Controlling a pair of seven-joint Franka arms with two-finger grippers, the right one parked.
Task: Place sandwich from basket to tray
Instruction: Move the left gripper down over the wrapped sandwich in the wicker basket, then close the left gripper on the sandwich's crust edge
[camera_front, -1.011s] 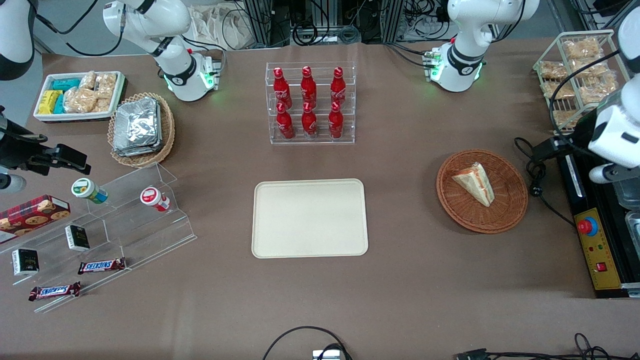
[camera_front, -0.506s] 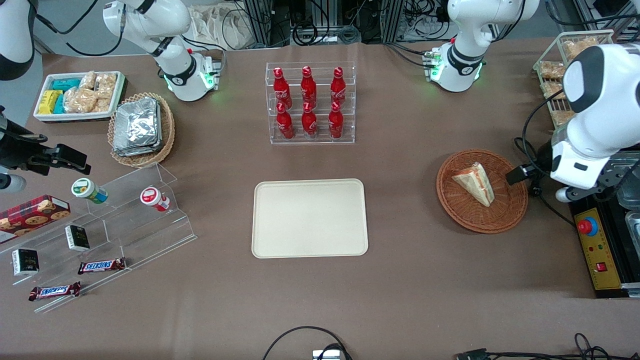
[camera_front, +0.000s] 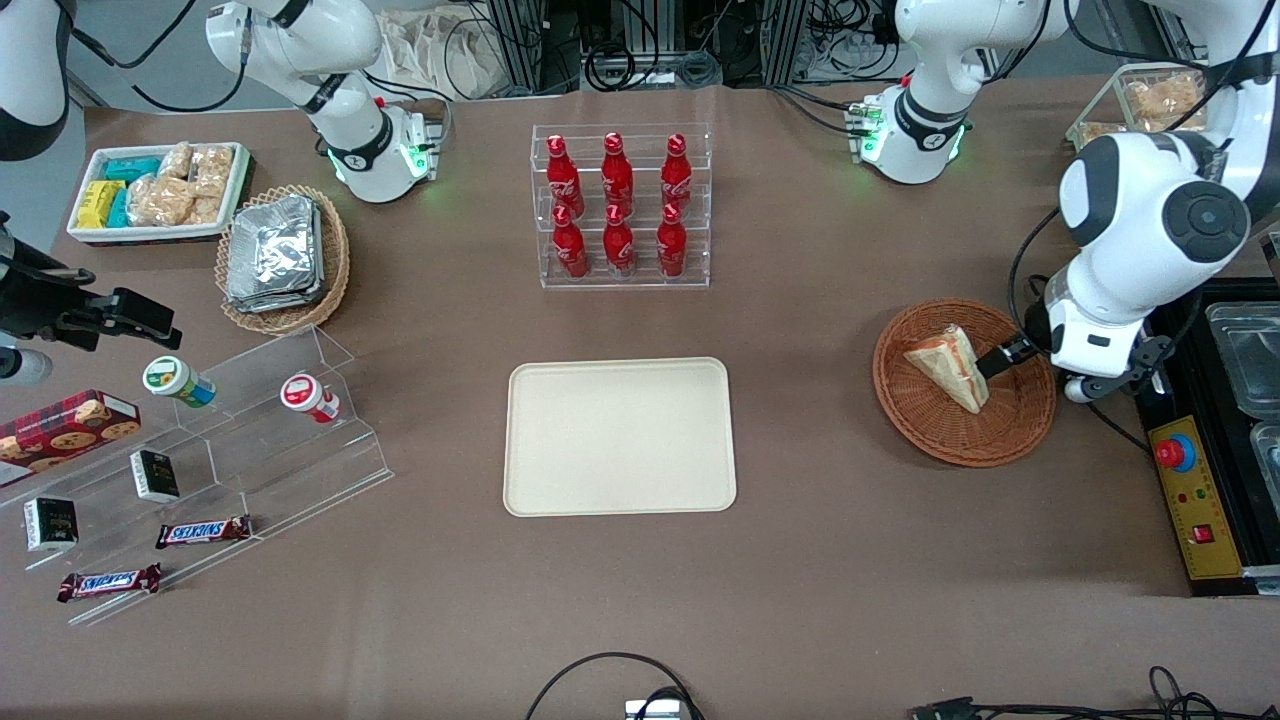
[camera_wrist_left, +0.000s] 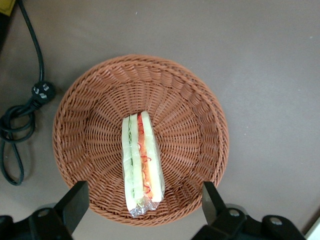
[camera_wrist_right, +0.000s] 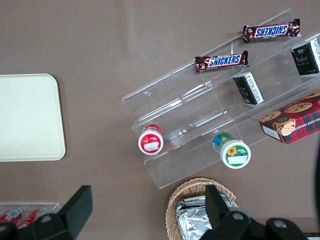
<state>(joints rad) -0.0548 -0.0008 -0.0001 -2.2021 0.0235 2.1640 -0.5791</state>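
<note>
The sandwich (camera_front: 950, 366), a wrapped white-bread wedge with red and green filling, lies in the round reddish-brown basket (camera_front: 920, 420) toward the working arm's end of the table. In the left wrist view the sandwich (camera_wrist_left: 142, 162) lies edge-up across the basket (camera_wrist_left: 90, 130). My left gripper (camera_front: 1010, 352) hangs above the basket's rim, open and empty, and its two dark fingers (camera_wrist_left: 75, 200) stand wide on either side of the sandwich's end, above it and not touching. The cream tray (camera_front: 619, 436) lies bare at the table's middle.
An acrylic rack of red bottles (camera_front: 620, 208) stands farther from the camera than the tray. A black cable with plug (camera_wrist_left: 40, 91) lies beside the basket. A control box with a red button (camera_front: 1176, 452) and a wire rack of snack bags (camera_front: 1150, 100) sit at the working arm's table edge.
My left arm has swung in from the table's edge toward the basket, and the gripper now hangs over the basket's rim. The sandwich and basket have not moved.
</note>
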